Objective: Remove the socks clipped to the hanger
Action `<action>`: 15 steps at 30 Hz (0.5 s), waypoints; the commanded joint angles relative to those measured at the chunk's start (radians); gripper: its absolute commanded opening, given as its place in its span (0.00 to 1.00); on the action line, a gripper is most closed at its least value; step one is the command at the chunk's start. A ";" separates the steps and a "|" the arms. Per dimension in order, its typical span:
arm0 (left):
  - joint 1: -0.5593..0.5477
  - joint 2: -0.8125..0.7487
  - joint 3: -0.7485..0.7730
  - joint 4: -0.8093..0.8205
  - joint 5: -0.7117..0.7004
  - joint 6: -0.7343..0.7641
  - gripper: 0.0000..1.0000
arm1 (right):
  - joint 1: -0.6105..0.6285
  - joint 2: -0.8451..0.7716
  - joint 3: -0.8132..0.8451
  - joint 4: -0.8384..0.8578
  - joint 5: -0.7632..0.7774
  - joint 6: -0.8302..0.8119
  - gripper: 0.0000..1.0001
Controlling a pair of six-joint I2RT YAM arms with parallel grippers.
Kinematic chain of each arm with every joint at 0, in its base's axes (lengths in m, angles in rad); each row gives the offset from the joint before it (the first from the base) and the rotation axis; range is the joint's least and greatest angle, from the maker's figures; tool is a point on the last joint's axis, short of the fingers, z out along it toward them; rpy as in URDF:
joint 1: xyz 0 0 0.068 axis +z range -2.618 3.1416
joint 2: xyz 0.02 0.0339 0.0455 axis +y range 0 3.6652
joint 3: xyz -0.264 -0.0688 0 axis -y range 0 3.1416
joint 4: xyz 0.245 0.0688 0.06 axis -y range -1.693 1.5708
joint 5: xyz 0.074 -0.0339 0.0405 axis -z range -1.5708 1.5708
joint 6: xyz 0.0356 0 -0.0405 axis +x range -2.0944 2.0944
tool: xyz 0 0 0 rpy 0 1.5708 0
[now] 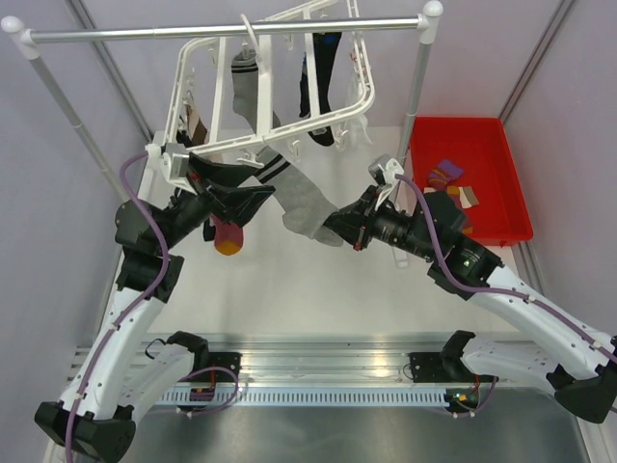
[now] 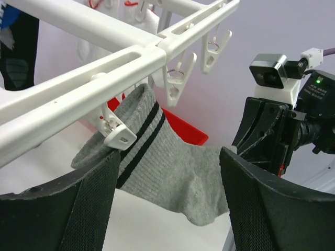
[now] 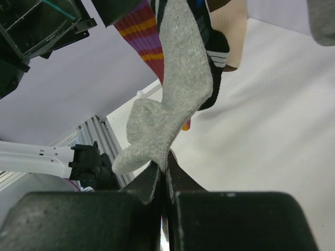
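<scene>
Socks (image 1: 321, 82), mixed lot: a few lie in the red bin (image 1: 482, 145). We count at least four left clipped to the hanger (image 1: 207, 92), which hangs tilted from the metal rail (image 1: 193, 34). Item in hand: grey sock (image 1: 307, 201), black-striped, its cuff pinned by a white clip (image 2: 121, 137). Right gripper (image 3: 163, 175), reaching in low, is pinched closed on its toe. Left gripper (image 2: 168, 167), raised to the frame, stands wide apart either side of the cuff and holds nothing.
</scene>
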 commanded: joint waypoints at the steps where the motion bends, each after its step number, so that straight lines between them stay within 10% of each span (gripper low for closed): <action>1: 0.006 -0.012 -0.008 0.091 -0.007 -0.051 0.80 | -0.003 -0.031 0.041 0.020 -0.088 0.045 0.01; 15: 0.006 -0.035 -0.080 0.208 -0.248 -0.148 0.82 | -0.017 0.004 0.089 0.047 -0.230 0.207 0.01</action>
